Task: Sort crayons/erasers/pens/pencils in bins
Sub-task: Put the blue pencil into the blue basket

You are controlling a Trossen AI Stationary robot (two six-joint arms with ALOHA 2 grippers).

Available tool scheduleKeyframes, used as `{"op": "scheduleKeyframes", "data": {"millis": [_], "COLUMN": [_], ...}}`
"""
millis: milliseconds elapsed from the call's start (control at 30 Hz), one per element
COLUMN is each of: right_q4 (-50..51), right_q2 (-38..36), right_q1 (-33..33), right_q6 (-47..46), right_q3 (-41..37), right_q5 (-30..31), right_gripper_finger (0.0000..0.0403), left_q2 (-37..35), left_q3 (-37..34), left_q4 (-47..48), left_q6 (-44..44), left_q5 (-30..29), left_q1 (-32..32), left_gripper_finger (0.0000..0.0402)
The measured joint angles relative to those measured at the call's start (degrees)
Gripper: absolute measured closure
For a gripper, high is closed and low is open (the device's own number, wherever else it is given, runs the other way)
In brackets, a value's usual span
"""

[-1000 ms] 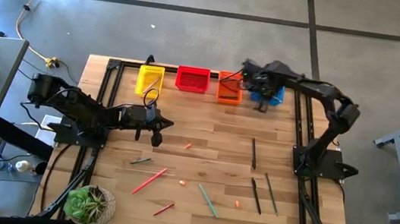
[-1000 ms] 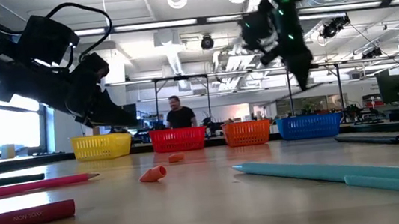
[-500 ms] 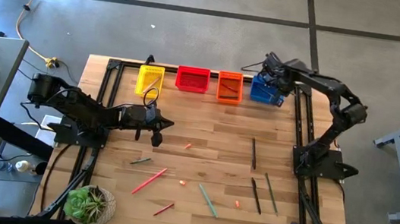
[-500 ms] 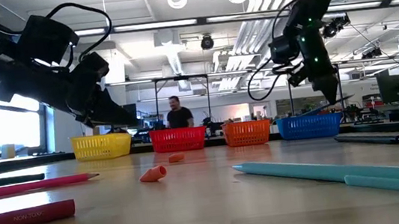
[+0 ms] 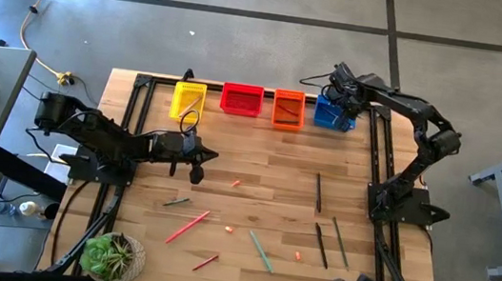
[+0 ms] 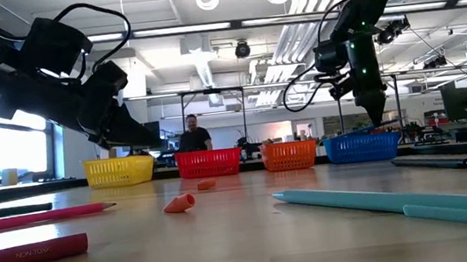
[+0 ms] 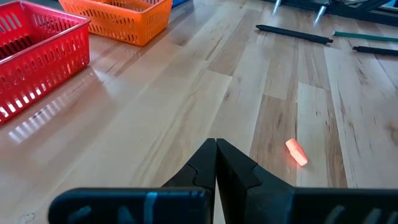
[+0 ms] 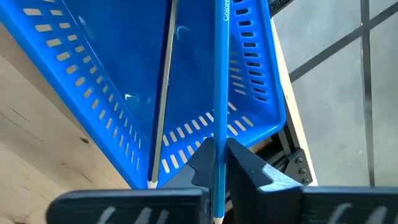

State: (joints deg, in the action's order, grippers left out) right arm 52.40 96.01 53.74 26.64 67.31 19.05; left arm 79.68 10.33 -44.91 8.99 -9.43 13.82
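Four bins stand in a row at the far edge: yellow (image 5: 188, 100), red (image 5: 241, 100), orange (image 5: 288, 108), blue (image 5: 335, 115). My right gripper (image 5: 337, 101) hangs over the blue bin (image 8: 93, 74), pointing down, shut on a blue pencil (image 8: 221, 68). A grey pencil (image 8: 165, 93) lies in that bin. My left gripper (image 5: 199, 159) is shut and empty above the table's left middle. A pale orange eraser (image 7: 296, 152) lies on the wood just ahead of it. Two more erasers (image 5: 228, 227) (image 5: 297, 256) lie nearer the front. My right gripper pinches the blue pencil's shaft (image 8: 219, 134) between its two fingers. The pencil lies across the fingers and reaches out over the inside of the blue bin. The fingers point down from above (image 6: 371, 115). The pencil is clear of the table.
Black pens (image 5: 318, 192) (image 5: 322, 245), a green pencil (image 5: 341, 243), a teal stick (image 5: 260, 251), red sticks (image 5: 188, 226) (image 5: 205, 263) and a dark stick (image 5: 176, 202) lie on the wood. A potted plant (image 5: 112, 256) stands at the front left corner.
My right gripper has swung toward the table's right edge, from beside the orange bin to over the blue bin. It has come down toward the bin with the blue pencil still held.
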Motion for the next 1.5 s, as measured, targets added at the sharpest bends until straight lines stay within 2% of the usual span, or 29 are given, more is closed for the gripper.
{"op": "scheduleKeyframes", "data": {"millis": [433, 1067, 1167, 1267, 1400, 1500], "right_q4": [-0.68, 0.17, 0.18, 0.18, 2.72, 5.38], "right_q2": [0.07, 3.06, 3.06, 3.06, 3.05, 2.12], "right_q1": [-0.13, -0.98, -0.98, -0.99, -1.77, -2.91], "right_q6": [-0.89, -2.15, -2.27, -2.68, -3.66, -4.15], "right_q3": [0.00, -0.02, -0.02, -0.02, 1.63, 3.32], "right_q5": [-1.12, -4.96, -4.98, -4.82, -1.58, -1.23], "right_gripper_finger": [0.0389, 0.0387, 0.0374, 0.0343, 0.0297, 0.0278], "left_q2": [0.00, 0.00, 0.00, 0.01, 0.00, 0.01], "left_q3": [0.00, 0.00, 0.00, 0.00, 0.00, 0.00], "left_q4": [-0.09, -0.11, -0.11, -0.11, -0.13, -0.13], "left_q6": [-0.60, -0.63, -0.63, -0.63, -0.70, -0.78], "left_q5": [1.85, 1.40, 1.40, 1.40, 1.38, 1.36], "left_q1": [-0.16, -1.17, -1.09, -1.09, -1.09, -1.09], "left_gripper_finger": [0.0401, 0.0401, 0.0401, 0.0401, 0.0401, 0.0401]}}
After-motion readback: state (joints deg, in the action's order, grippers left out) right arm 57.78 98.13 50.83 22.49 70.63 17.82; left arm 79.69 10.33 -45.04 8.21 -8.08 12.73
